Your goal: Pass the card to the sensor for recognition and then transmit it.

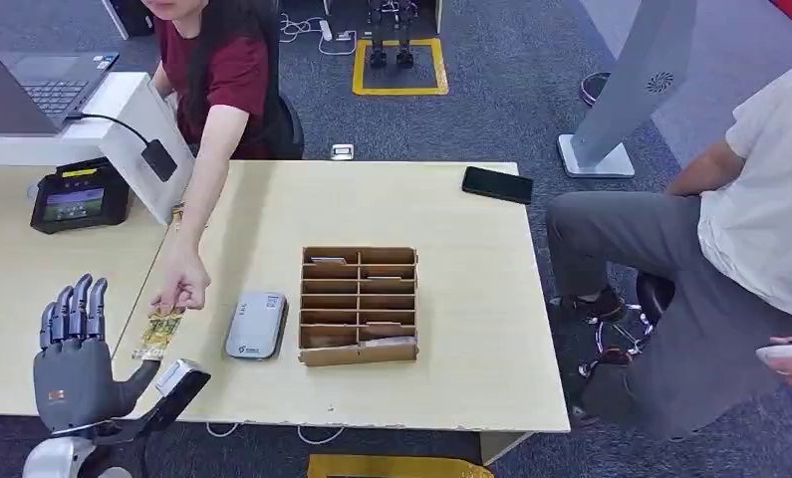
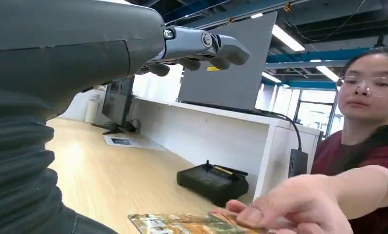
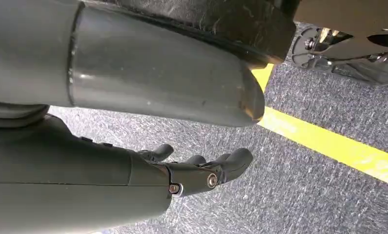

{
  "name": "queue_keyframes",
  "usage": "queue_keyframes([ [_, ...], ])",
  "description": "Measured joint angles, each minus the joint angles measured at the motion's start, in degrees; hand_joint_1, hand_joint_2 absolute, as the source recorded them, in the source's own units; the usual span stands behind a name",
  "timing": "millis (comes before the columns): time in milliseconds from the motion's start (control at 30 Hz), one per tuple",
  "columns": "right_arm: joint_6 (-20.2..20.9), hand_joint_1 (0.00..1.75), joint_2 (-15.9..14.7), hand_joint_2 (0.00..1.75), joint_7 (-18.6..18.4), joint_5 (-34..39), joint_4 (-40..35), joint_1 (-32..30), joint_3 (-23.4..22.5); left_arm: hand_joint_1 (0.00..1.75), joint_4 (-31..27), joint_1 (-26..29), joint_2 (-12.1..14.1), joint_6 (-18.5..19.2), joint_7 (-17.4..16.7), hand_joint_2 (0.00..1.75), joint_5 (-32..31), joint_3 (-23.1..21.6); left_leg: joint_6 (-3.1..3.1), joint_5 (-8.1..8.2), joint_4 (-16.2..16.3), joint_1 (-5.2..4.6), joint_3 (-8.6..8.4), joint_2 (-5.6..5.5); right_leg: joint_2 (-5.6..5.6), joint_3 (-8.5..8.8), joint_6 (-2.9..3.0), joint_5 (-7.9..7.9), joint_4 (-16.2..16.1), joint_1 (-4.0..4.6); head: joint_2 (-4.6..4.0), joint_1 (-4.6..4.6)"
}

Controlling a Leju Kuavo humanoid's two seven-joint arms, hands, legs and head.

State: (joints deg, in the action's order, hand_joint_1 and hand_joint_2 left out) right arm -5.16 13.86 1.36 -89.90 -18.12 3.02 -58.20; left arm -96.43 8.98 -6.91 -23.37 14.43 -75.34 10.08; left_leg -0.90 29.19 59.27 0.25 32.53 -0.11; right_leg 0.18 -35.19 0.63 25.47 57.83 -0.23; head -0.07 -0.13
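Left hand (image 1: pixel 71 351) raised above near-left table corner, fingers straight and apart, palm empty. Right hand (image 3: pixel 201 170) hanging low over grey carpet with yellow floor line (image 3: pixel 328 146), fingers loosely extended, grasping nothing. Gold patterned card (image 1: pixel 158 332) held above light wooden table (image 1: pixel 471 329), just beside left hand, pinched at far end between person's fingertips (image 1: pixel 179 291). Grey rounded card sensor (image 1: pixel 256 325) near card, between it and brown cardboard slotted organiser (image 1: pixel 359 304). Black payment terminal (image 1: pixel 79 196) further back left. Black phone (image 1: pixel 497 184) at far table edge.
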Motion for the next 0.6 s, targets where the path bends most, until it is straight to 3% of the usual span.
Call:
queue_keyframes([
  [200, -0.1, 0.00, 0.0, 0.00, 0.0, 0.0, 0.0, 0.0, 0.4, 0.03, 0.4, 0.0, 0.0, -0.2, 0.0, 1.75, 0.0, 0.0, 0.00, 0.00, 0.0, 0.00, 0.00, 0.00, 0.00, 0.00, 0.00, 0.00, 0.0, 0.00, 0.00, 0.00],
  [233, -0.1, 0.00, 0.0, 0.00, 0.0, 0.0, 0.0, 0.0, 0.5, 1.75, 0.4, 0.0, 0.0, -0.2, 0.0, 1.75, 0.0, 0.0, 0.00, 0.00, 0.0, 0.00, 0.00, 0.00, 0.00, 0.00, 0.00, 0.00, 0.0, 0.00, 0.00, 0.00],
  [600, -0.2, 0.00, -0.1, 0.00, 0.0, 0.0, 0.1, 0.0, 1.3, 1.75, 0.9, 0.0, 0.5, 0.0, 0.2, 1.75, 1.1, -0.5, 0.00, 0.00, 0.0, 0.00, 0.00, 0.00, 0.00, 0.00, 0.00, 0.00, 0.0, 0.00, 0.00, 0.00],
])
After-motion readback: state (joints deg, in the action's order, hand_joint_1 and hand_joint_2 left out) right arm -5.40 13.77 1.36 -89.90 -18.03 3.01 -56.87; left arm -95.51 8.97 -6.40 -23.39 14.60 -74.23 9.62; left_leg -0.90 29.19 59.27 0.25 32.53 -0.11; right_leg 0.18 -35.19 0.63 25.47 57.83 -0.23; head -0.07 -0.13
